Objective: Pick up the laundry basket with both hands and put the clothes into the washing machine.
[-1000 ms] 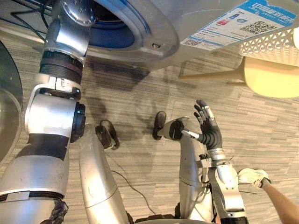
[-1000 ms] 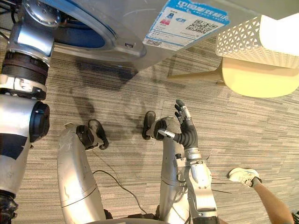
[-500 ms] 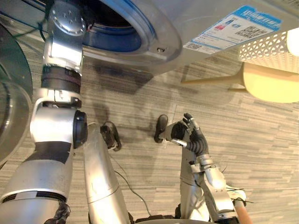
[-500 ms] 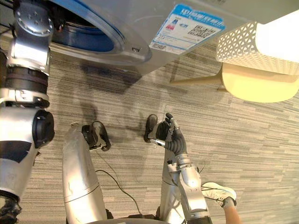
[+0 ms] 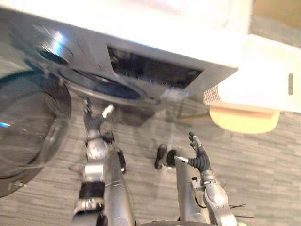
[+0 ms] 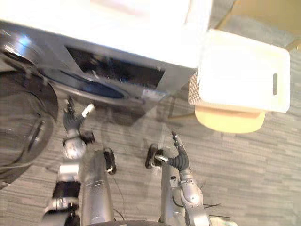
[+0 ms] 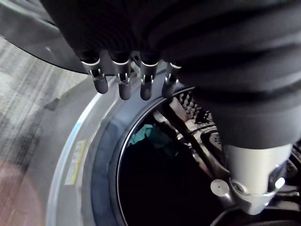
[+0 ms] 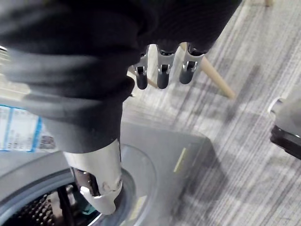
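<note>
The white laundry basket point(image 6: 240, 77) rests on a yellow stool point(image 6: 230, 120) to the right of the washing machine point(image 5: 155, 70), with neither hand on it. My left hand point(image 5: 91, 121) is raised with straight fingers just below the machine's round opening point(image 5: 101, 87). In the left wrist view a teal cloth point(image 7: 146, 136) lies inside the dark drum past the fingers point(image 7: 124, 77). My right hand point(image 5: 200, 154) is held up open over the floor, well short of the basket and holding nothing.
The machine's round glass door point(image 5: 28, 122) hangs open at the far left, close to my left arm. Grey striped carpet point(image 5: 263, 165) runs in front of the machine and under the stool, whose wooden leg point(image 8: 214, 77) appears past my right fingers.
The camera has tilted up, bringing the machine's top and the whole basket into view. My left arm has drawn back from the opening and now sits slightly higher. The right hand stays raised.
</note>
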You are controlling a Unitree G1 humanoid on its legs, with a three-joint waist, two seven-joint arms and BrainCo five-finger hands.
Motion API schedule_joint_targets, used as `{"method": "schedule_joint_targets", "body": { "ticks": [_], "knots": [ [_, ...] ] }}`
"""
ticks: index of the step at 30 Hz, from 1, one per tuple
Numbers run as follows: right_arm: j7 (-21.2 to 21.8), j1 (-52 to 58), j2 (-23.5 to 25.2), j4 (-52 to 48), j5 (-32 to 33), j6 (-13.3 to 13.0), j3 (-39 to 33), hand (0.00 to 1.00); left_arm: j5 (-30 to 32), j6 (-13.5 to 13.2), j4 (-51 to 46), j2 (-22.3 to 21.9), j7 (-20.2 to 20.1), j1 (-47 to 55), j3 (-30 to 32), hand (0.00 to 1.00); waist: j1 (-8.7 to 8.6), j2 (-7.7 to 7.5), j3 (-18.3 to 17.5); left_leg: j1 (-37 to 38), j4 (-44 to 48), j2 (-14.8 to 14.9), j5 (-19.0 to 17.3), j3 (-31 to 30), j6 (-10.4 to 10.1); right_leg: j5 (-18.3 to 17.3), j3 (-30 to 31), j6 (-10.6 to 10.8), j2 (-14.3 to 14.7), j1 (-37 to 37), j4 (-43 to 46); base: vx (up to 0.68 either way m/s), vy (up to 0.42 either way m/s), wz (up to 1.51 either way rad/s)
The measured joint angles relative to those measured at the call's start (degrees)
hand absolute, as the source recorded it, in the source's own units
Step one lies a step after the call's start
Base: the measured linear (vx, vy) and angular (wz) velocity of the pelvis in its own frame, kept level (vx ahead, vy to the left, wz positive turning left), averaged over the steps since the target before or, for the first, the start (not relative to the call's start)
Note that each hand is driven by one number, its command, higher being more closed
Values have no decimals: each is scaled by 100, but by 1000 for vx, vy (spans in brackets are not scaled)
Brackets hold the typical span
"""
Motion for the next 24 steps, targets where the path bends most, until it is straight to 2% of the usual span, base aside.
{"method": "schedule_joint_targets", "body": {
  "ticks": [2,6,9,10,13,15,19,20,24],
  "knots": [
    [-76,-13,-64,352,-39,72,-115,0,-117,-106,6,-168,-202,568,-145,0,87,115,-184,802,-812,-140,258,149,-17,158,-44,34,9,703,-644,155,-30,12],
    [-86,-214,-99,1232,-35,171,-120,0,-180,-246,384,-228,-446,1018,-276,0,96,179,-465,1982,-2164,-405,795,314,-38,480,-120,111,1,1696,-1621,145,-14,13],
    [-87,-526,-143,2278,-34,220,-122,0,-210,-272,1285,-260,-596,965,-364,0,77,316,-747,2495,-3010,-575,1186,314,-41,784,-167,180,85,2202,-2412,97,29,7],
    [-86,-776,-206,2920,-28,267,-125,0,-227,-273,1839,-254,-679,874,-453,0,73,413,-841,2734,-3454,-639,1415,315,-23,1024,-177,210,165,2459,-2890,89,47,-2],
    [-91,-1068,-271,3832,-27,381,-126,0,-224,-270,2687,-247,-803,788,-544,0,77,544,-914,3302,-4160,-725,1770,309,1,1495,-201,268,295,3162,-3893,91,77,0],
    [-95,-1100,-267,4103,-27,380,-133,0,-212,-268,3075,-214,-831,790,-550,0,71,553,-928,3629,-4317,-805,1854,280,29,1664,-233,328,308,3634,-4325,35,64,9],
    [-163,-1160,-246,4518,-27,381,-184,0,-200,-243,3626,-151,-923,854,-556,0,82,608,-1103,3962,-4586,-892,1877,299,46,2014,-187,392,393,4104,-4977,2,68,-2],
    [-205,-1376,-142,5148,-17,487,-237,0,-102,-201,4364,22,-932,913,-739,0,46,244,-1122,4618,-5369,-1346,1987,-227,249,2409,117,570,249,4467,-5515,-1,17,-4],
    [-205,-1376,-142,5149,-17,487,-237,0,-102,-201,4364,22,-932,914,-739,0,46,240,-1120,4618,-5368,-1346,1987,-227,249,2409,117,570,248,4467,-5514,0,0,0]
  ]
}}
